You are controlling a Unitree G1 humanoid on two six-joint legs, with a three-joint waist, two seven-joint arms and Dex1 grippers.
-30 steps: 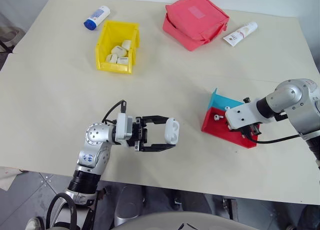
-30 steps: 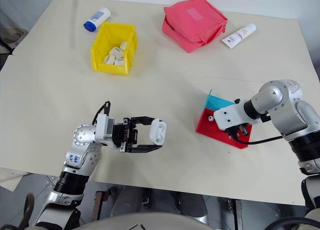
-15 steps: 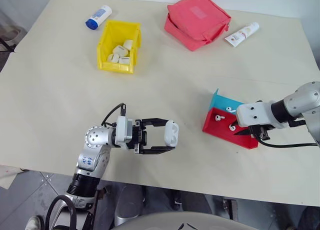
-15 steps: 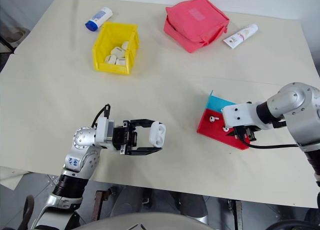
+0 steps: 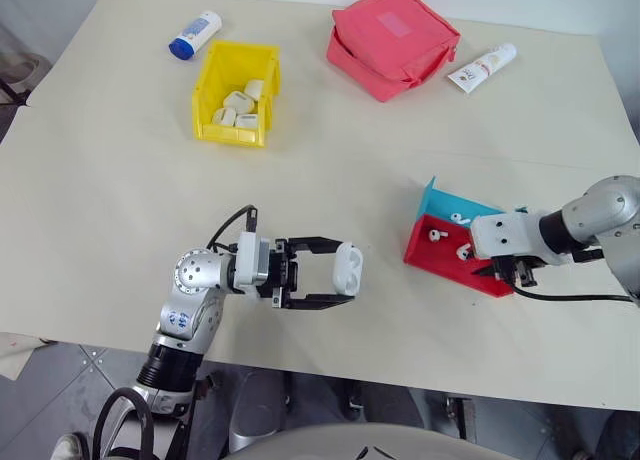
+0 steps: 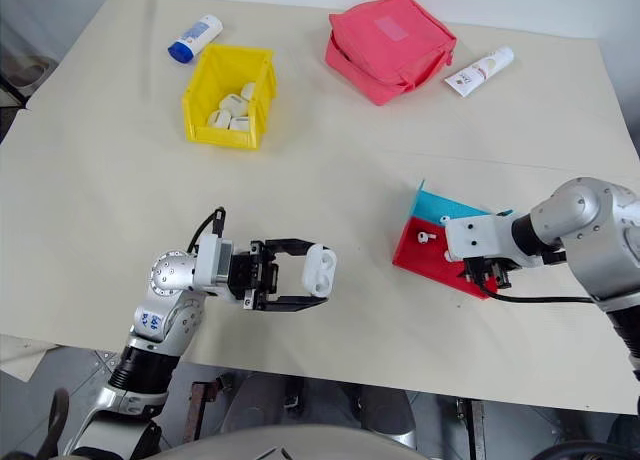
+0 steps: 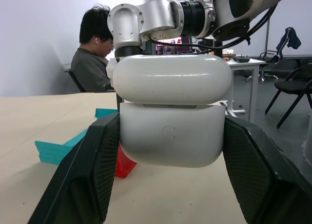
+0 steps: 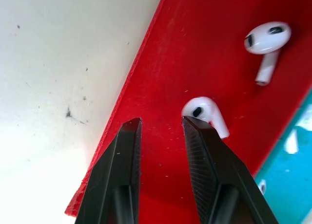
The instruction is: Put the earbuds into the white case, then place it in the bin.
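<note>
My left gripper is shut on the white case, holding it above the table's near edge with its lid hinged open. My right gripper points down over the near right end of the red tray. Its fingers stand narrowly open with bare tray floor between them. One of the earbuds lies right beside one fingertip, and another lies farther along the tray. The yellow bin sits at the far left and holds several white cases.
A blue tray joined to the red one holds a small white piece. A pink pouch and a white tube lie at the far right, a blue-capped tube beside the bin. A seated person is beyond the table.
My right gripper has drawn back toward the right end of the red tray and rolled, uncovering the earbuds. The left gripper and the case have stayed put.
</note>
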